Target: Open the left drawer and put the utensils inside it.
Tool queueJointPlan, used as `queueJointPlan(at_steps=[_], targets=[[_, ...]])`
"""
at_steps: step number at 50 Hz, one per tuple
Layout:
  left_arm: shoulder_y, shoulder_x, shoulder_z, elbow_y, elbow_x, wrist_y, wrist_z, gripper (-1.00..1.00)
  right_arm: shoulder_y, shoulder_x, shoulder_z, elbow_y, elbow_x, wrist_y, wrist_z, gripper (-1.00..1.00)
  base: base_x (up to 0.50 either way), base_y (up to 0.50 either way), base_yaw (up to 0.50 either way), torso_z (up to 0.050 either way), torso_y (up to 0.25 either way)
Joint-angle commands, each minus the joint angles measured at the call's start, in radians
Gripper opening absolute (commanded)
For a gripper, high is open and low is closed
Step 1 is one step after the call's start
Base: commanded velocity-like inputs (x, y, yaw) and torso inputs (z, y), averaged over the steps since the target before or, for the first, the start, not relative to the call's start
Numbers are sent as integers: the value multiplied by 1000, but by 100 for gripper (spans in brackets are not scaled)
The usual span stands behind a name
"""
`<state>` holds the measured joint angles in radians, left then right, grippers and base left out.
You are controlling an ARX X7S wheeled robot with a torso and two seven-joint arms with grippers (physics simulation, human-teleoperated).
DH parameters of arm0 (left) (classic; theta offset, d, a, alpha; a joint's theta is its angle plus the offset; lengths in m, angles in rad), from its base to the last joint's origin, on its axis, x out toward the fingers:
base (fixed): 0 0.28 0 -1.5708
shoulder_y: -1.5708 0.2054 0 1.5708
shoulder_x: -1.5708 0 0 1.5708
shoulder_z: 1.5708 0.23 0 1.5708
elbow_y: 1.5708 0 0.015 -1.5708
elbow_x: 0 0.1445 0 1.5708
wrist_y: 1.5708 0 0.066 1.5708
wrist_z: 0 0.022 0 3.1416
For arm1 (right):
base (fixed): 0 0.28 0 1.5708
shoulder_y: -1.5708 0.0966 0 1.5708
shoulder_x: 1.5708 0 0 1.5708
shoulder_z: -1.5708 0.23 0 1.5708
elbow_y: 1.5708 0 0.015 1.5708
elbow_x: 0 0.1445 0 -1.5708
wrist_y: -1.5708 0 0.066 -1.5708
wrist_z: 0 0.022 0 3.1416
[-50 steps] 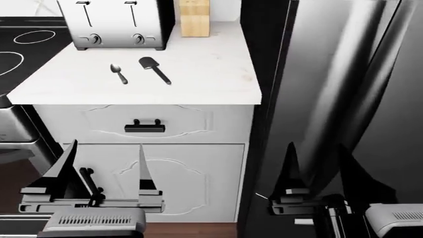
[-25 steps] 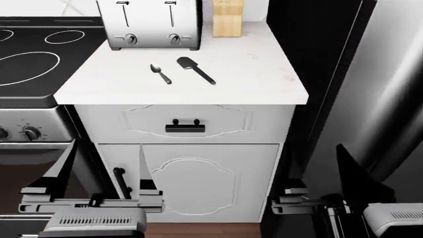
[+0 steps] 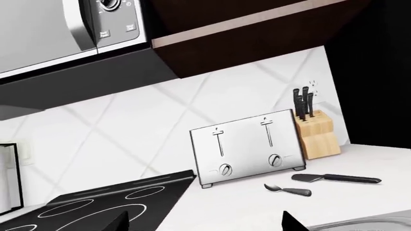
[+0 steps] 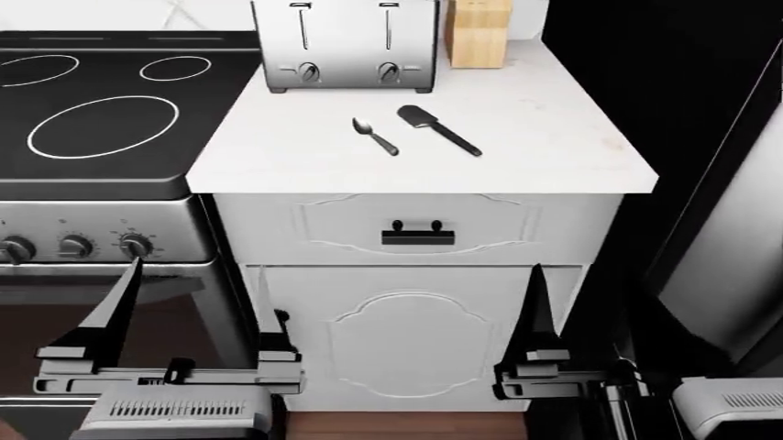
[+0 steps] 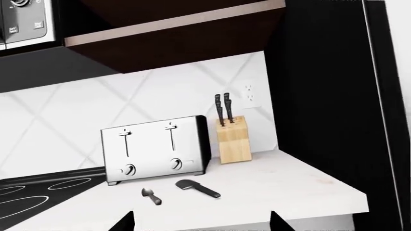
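The left drawer (image 4: 490, 229) is shut, its white moulded front with the black handle (image 4: 417, 235) under the counter edge. On the white counter lie the utensils: a small spoon (image 4: 374, 136) and, right of it, a black spatula (image 4: 437, 129). The wrist views show them too: spoon (image 3: 287, 189) and spatula (image 3: 335, 178), spoon (image 5: 151, 196) and spatula (image 5: 198, 188). My left gripper (image 4: 197, 268) hangs open and empty low in front of the oven, left of the cabinet. My right gripper (image 4: 585, 275) is open and empty by the cabinet's right edge, its outer finger lost against the dark fridge.
A silver toaster (image 4: 351, 46) and a wooden knife block (image 4: 479, 32) stand at the back of the counter. The black stove top (image 4: 98, 119) lies to the left, with oven knobs (image 4: 76, 246) below. A dark fridge (image 4: 722, 229) stands at the right. A cabinet door (image 4: 404, 339) sits below the drawer.
The head view has shifted left: counter, drawer and utensils now lie further right in it and more of the stove shows. Both grippers keep their place in view, open.
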<state>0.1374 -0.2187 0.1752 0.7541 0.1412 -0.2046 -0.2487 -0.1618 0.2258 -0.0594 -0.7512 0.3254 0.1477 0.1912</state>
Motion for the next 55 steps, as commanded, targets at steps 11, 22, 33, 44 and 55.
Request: queueJointPlan(at_steps=[11, 22, 33, 44, 55], targets=[[-2, -12, 10, 6, -4, -3, -11, 100, -4, 15, -11, -4, -2, -9, 13, 100, 0, 392, 0, 0, 0], [-4, -17, 14, 8, -5, -8, -18, 100, -5, 22, -17, -4, 1, -12, 17, 100, -1, 393, 0, 0, 0], [-10, -23, 11, 2, -9, -7, -25, 100, -2, 27, -22, 3, 6, -12, 23, 100, -1, 391, 0, 0, 0], [-11, -27, 8, 2, -7, 4, -40, 100, 0, 33, -20, -4, 25, -3, 37, 100, 0, 48, 0, 0, 0], [-14, -30, 25, 45, 13, -26, -41, 100, -10, 47, -13, -31, 45, -7, 50, 100, 0, 0, 0, -13, 0]])
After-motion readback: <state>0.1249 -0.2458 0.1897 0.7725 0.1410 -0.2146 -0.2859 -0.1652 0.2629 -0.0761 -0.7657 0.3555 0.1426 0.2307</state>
